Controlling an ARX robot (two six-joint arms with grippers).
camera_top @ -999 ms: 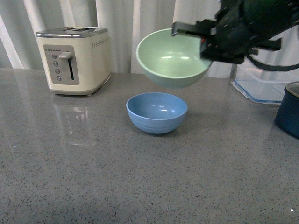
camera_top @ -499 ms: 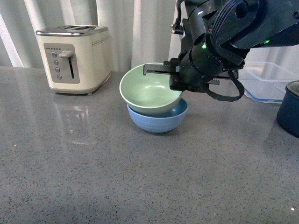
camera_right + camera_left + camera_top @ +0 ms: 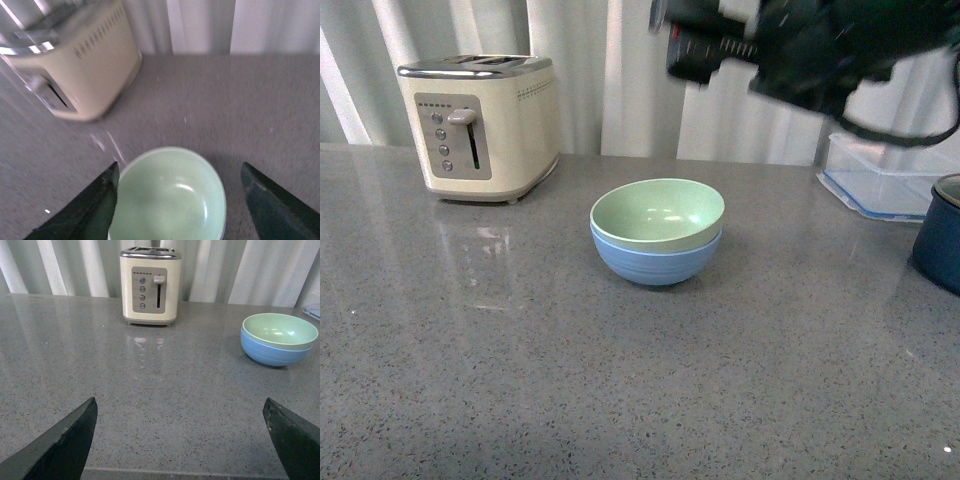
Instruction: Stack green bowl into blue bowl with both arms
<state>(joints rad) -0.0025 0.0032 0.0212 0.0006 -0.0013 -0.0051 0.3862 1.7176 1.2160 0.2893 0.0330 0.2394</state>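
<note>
Resting nested inside the blue bowl (image 3: pixel 656 262) near the middle of the tabletop (image 3: pixel 520 380), toward its far edge, the green bowl (image 3: pixel 658 214) sits level, so stacking appears complete. The right gripper (image 3: pixel 177 192) hangs above it with fingers spread and empty. The left gripper (image 3: pixel 180 435) is likewise spread, well apart near the front edge.

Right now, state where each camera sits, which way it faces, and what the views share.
Front view: on the body, facing forward at the green bowl nested in the blue bowl; the right arm shows above.
Left wrist view: low over the counter, facing the toaster; open left gripper fingertips show.
Right wrist view: above, looking down into the green bowl; open right gripper fingertips show.
All share the bowls and toaster.
</note>
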